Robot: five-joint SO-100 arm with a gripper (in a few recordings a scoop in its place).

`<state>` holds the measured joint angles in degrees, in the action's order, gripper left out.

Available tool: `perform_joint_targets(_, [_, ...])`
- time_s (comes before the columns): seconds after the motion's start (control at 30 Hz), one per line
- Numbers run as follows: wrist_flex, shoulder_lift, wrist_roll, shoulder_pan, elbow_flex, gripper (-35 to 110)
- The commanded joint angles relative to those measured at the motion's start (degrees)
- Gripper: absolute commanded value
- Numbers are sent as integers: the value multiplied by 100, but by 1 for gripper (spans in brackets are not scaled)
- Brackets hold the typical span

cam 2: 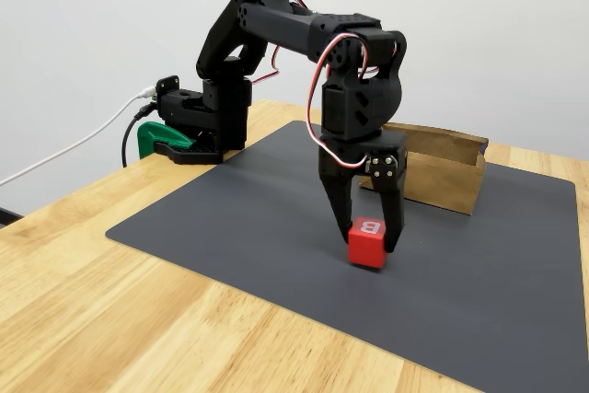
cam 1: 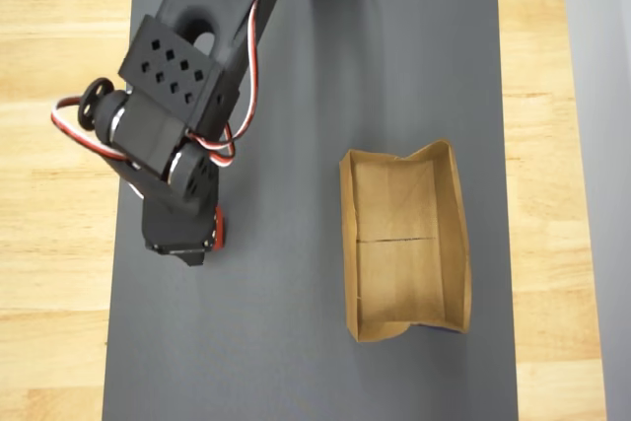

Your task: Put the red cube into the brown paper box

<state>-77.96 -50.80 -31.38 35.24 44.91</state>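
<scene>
While the brown paper box [cam 1: 406, 244] lies open at the right of the dark grey mat [cam 1: 296, 342] in the overhead view, its creased kraft floor bare, I see the gripper [cam 2: 366, 241] pinching the red cube [cam 2: 367, 243], white B facing me, at the mat's left.

A black robot arm [cam 2: 304, 34] reaches down over a dark grey mat [cam 2: 460, 273] lying on a light wooden surface [cam 2: 110, 319]. Its end effector [cam 2: 366, 244] points straight down, a finger on each side of the red cube [cam 2: 367, 243], which rests on the mat with a white letter B facing the camera. Behind the arm, near the mat's far edge, stands the brown paper box [cam 2: 446, 172]. A green clamp [cam 2: 156, 138] fixes the arm's base to the surface edge.
</scene>
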Motion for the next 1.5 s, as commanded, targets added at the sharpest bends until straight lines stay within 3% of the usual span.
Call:
perform_joint_targets(0.0, [264,-800,62,9,149,4])
perform_joint_targets(0.67, [3542,-5010,281,-844,4948,3])
perform_joint_targets(1.17, [3577,-7515,800,-1969,6618,3])
perform_joint_targets(1.47, [4175,-7137,1143,-2725,7093,3])
